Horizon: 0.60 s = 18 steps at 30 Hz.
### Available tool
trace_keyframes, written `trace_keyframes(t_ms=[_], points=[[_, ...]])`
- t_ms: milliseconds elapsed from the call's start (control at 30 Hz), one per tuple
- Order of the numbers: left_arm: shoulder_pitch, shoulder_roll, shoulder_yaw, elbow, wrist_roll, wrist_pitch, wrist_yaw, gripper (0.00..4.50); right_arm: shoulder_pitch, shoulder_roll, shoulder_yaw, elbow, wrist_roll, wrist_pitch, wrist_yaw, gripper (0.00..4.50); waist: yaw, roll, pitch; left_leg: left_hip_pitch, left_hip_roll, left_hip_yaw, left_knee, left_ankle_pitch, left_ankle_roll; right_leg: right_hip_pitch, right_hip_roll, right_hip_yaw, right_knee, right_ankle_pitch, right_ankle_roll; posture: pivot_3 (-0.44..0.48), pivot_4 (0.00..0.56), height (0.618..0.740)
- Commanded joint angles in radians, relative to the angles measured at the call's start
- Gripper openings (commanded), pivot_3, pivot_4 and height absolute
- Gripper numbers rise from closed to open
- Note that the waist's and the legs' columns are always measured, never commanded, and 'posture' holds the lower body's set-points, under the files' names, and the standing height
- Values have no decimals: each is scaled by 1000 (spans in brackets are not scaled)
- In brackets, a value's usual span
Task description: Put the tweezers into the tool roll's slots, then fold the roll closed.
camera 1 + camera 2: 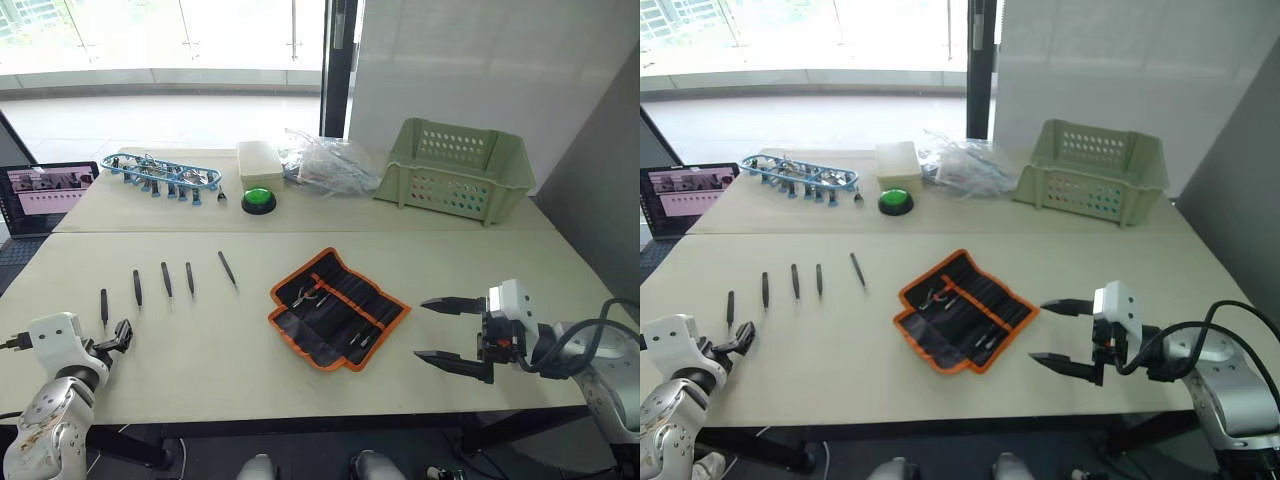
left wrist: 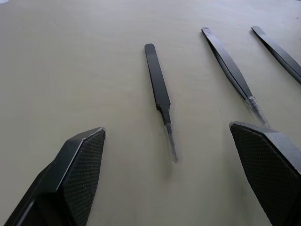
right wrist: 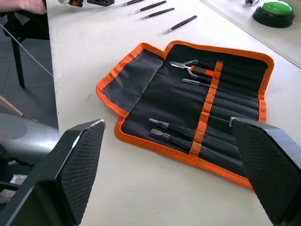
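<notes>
Black tweezers [image 1: 166, 279] lie on the beige bench [image 1: 200, 350]; the black tool roll [image 1: 338, 307] has orange edging, one tool's handle perhaps red.

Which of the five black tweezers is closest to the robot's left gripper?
The leftmost tweezers in the row, right in front of the open left gripper. The other four lie farther right, toward the tool roll.

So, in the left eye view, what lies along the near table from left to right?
Left gripper → five tweezers in a row → open tool roll → right gripper, open.
</notes>
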Motion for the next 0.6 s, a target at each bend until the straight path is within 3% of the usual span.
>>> trace_keyframes(t_ms=[33, 67, 200, 533, 600], points=[[-6, 4, -6, 48, 13, 54, 23, 4479, -16, -6, -26, -40, 42, 19, -14, 4500, 0, 1, -1, 0, 0, 0, 0, 0, 0, 0, 0, 0, 0, 0, 0, 0, 150, 725], [-11, 2, -8, 55, 11, 63, 23, 4479, -19, -5, -27, -42, 46, 24, -17, 4500, -1, 3, -2, 1, 0, 0, 0, 0, 0, 0, 0, 0, 0, 0, 0, 0, 150, 725], [-64, -15, -10, 121, -7, 45, -6, 3344, -14, -8, -18, -31, 37, 22, -26, 4500, 4, 9, -4, 3, 0, 0, 0, 0, 0, 2, 0, 0, 1, 0, 0, 0, 150, 725], [-154, 6, -45, 245, 29, -16, -71, 26, -13, -13, -21, -32, 43, 28, -33, 4500, 26, 10, -4, 3, -1, 0, 0, 0, -1, 3, -1, 0, 1, -2, -3, 0, 150, 725], [-155, 7, -47, 248, 33, -26, -76, 26, -14, -14, -23, -29, 44, 29, -35, 4500, 26, 10, -4, 3, -1, 0, 0, 1, -1, 3, -1, 1, 1, -1, -2, 0, 150, 725]])
